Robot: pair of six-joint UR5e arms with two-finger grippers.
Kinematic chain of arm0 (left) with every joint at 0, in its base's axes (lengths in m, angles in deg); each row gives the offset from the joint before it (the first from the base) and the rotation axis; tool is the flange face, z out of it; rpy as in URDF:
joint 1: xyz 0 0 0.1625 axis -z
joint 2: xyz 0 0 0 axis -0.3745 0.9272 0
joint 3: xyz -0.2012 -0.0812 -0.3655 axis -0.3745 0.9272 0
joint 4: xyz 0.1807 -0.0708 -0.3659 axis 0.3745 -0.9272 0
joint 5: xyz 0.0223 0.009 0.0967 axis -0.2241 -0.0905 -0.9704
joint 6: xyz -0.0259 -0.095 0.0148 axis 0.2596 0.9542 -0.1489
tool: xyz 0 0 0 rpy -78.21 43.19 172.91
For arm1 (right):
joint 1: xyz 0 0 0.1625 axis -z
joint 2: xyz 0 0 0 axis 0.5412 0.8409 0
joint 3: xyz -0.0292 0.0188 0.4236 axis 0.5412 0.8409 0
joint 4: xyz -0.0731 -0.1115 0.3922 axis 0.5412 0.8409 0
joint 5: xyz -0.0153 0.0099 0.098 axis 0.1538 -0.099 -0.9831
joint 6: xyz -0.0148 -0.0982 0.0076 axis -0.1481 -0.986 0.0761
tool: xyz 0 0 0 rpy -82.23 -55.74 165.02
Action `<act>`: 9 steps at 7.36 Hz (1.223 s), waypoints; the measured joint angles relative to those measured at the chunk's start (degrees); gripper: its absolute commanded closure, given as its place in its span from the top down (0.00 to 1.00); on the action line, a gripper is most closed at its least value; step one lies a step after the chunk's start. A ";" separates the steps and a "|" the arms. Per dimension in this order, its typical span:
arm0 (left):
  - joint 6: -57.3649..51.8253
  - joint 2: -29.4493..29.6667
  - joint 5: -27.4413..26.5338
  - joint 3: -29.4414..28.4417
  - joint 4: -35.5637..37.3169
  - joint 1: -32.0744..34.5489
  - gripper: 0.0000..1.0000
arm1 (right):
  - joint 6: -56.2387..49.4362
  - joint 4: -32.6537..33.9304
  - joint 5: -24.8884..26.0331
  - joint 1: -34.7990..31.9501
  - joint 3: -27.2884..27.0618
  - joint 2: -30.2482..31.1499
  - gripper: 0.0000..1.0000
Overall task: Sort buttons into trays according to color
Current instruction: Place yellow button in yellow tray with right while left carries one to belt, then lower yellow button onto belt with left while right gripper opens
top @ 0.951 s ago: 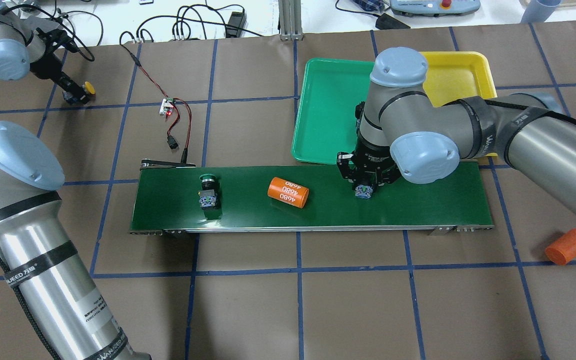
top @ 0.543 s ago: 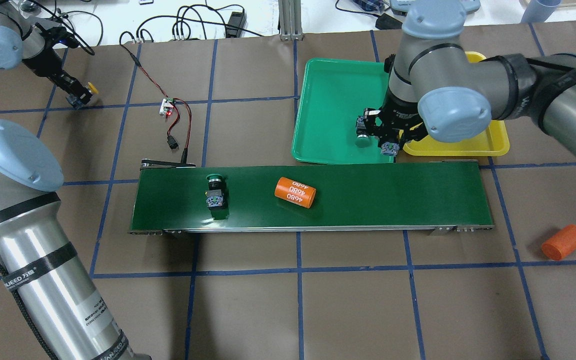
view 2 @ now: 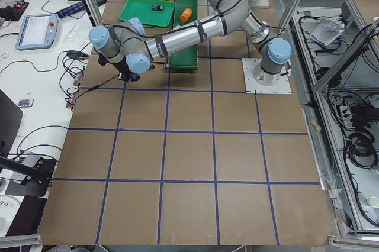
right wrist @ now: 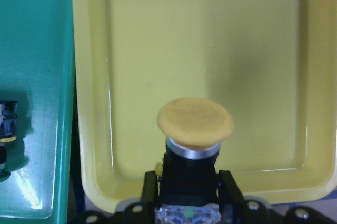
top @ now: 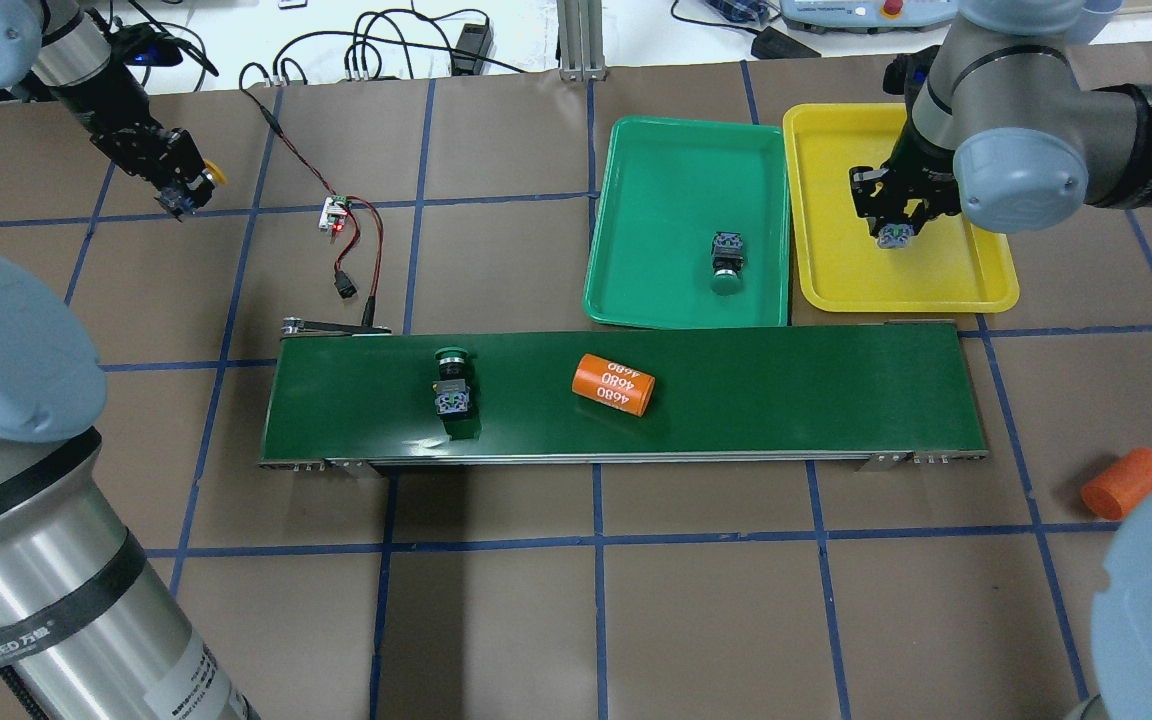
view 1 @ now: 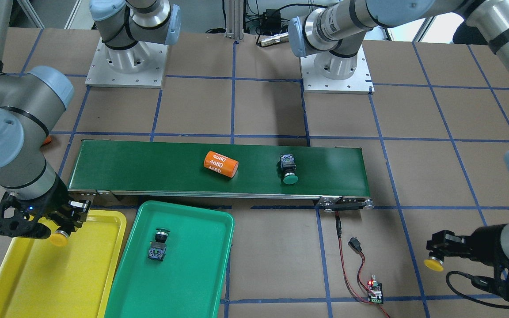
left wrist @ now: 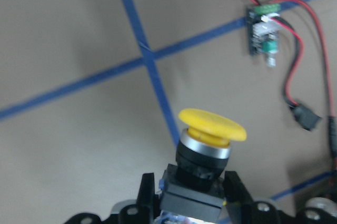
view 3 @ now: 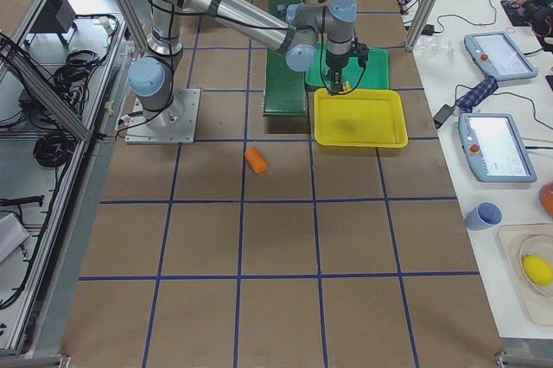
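Note:
My right gripper (top: 894, 234) hangs over the yellow tray (top: 946, 285), shut on a yellow button (right wrist: 195, 124); in the front-facing view its cap (view 1: 59, 239) points down near the tray's near-belt corner. My left gripper (top: 181, 188) is at the table's far left, shut on another yellow button (left wrist: 211, 132) held above the brown paper. One green button (top: 726, 262) lies in the green tray (top: 656, 150). Another green button (top: 453, 385) lies on the dark-green belt (top: 786, 400).
An orange cylinder (top: 613, 385) lies mid-belt, and another orange cylinder (top: 1126, 483) lies on the paper at the right. A small circuit board (top: 336, 212) with red and black wires sits left of the trays.
My right gripper carried its button from the belt past the green tray to over the yellow tray. The left gripper rose and moved right, toward the belt. The belt's button and cylinder shifted right.

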 measured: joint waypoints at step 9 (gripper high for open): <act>35.63 -21.33 0.75 35.35 19.30 10.70 0.00 | -2.18 2.07 -0.17 0.37 -0.42 -0.36 1.00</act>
